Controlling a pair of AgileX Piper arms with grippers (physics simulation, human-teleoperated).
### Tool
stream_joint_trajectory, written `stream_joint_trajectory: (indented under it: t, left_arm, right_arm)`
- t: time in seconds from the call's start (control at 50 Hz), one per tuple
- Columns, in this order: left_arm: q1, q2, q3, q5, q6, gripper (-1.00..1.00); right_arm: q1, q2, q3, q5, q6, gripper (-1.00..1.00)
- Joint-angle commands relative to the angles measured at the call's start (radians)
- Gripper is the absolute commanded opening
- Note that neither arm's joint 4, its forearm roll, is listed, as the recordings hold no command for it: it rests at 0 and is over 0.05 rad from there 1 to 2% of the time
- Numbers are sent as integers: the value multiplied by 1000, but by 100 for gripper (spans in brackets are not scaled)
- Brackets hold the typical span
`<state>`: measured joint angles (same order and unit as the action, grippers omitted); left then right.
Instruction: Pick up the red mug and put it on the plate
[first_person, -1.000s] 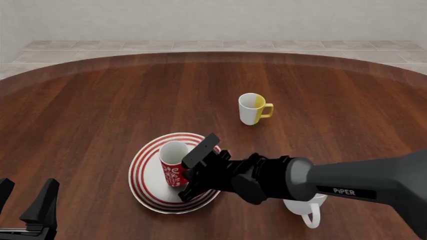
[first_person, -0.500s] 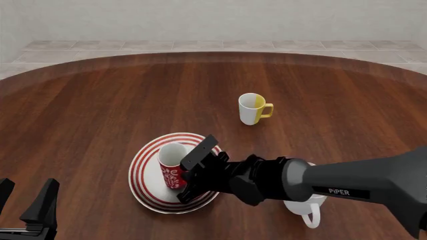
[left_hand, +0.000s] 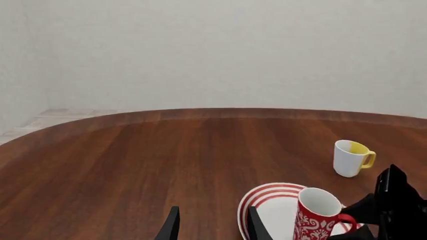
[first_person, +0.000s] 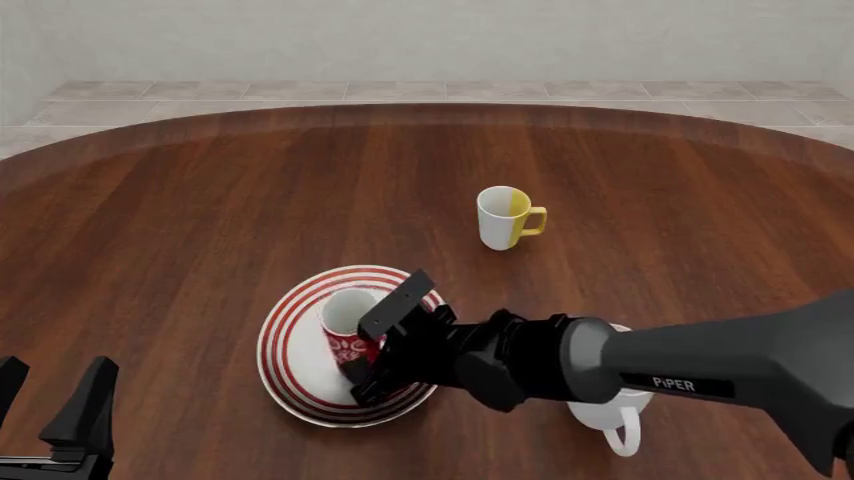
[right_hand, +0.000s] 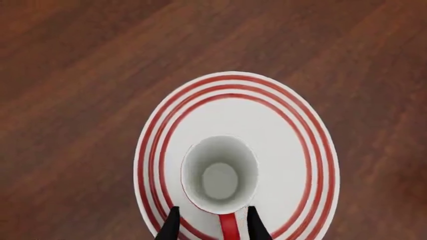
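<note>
Right tool (first_person: 370, 352) open; left tool (first_person: 54, 405) open, idle.

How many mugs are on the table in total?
3: small red patterned mug on the red-ringed white plate, white-and-yellow mug farther back, plain white mug partly hidden under the right arm.
</note>
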<state>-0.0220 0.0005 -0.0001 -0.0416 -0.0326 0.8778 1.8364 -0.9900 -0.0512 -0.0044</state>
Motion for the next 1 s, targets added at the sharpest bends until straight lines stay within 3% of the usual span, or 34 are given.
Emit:
stream_joint_trajectory:
  t: [0.02,0.62,0.82,1.0]
  left_arm:
    - [1,0,0,-1,0,100]
    - [1,0,0,-6,-1,100]
    - [-3,0,0,-5,0,100]
    - [-6,0,0,-6,4,100]
  right_arm:
    - [10,-5,-1,1,8,100]
    - [12,-45,1,30,14,100]
    - [-3,-144,21,79,19,100]
    - [-27,-283,56,139,-20,100]
